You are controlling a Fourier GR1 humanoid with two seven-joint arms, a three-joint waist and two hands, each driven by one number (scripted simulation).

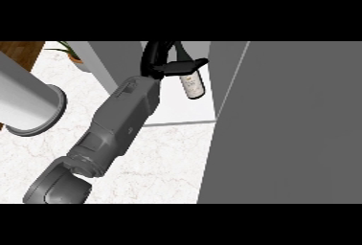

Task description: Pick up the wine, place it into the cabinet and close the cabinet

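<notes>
The wine bottle [192, 86] is pale with dark markings and hangs neck up, slightly tilted. My left hand [161, 60] is shut on its neck, fingers curled over the top. The grey forearm [124, 119] reaches in from the lower left. The bottle is held over the pale floor of the cabinet [180, 112], just inside its open front. The cabinet's grey door [283, 124] stands open and fills the right side of the view. My right hand shows nowhere.
A large white cylinder with a grey rim [28, 103] lies at the left on the marble counter [163, 162]. A potted plant [71, 53] stands at the back left, beside the cabinet's grey side wall [106, 60].
</notes>
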